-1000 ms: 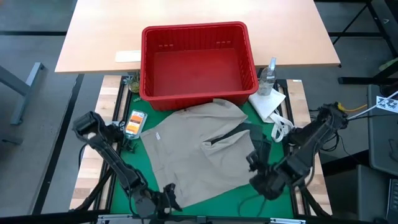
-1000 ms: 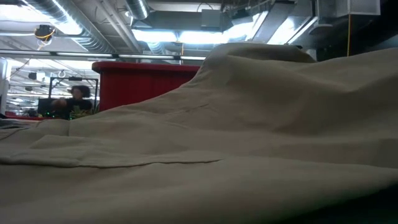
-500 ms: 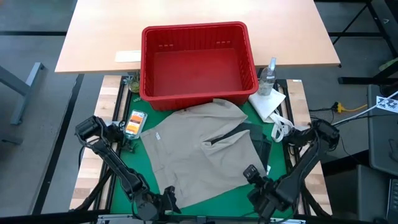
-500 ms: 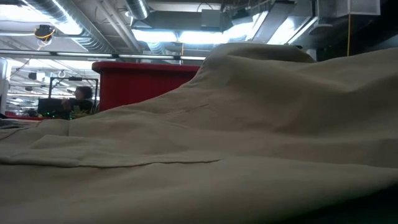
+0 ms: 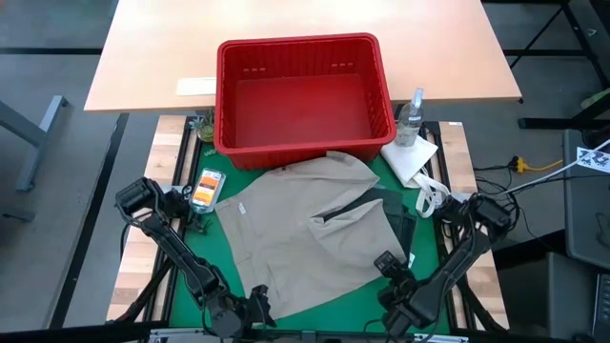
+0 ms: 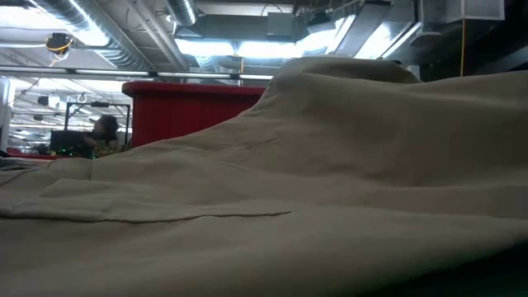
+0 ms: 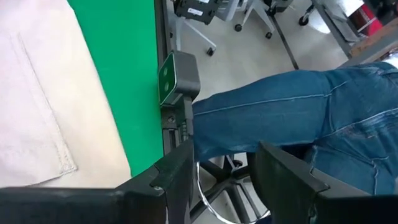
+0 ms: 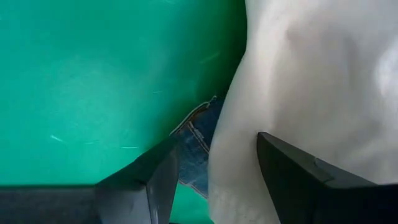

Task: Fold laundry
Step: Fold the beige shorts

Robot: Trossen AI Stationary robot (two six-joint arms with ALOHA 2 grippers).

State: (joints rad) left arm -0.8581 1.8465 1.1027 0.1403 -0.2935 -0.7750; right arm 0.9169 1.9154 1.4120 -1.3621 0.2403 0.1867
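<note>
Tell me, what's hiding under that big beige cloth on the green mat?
A dark olive green piece pokes out beside the beige khaki garment, and a strip of blue denim shows at its edge. Whatever else lies beneath is covered.

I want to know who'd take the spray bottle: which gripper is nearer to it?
Right. The right gripper sits near the table's front edge on the spray bottle's side; the left gripper is at the front, farther across.

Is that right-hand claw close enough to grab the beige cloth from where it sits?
Probably yes. The right gripper sits open at the beige garment's near edge, nothing between them; its wrist view shows the cloth's hem just past the fingers.
</note>
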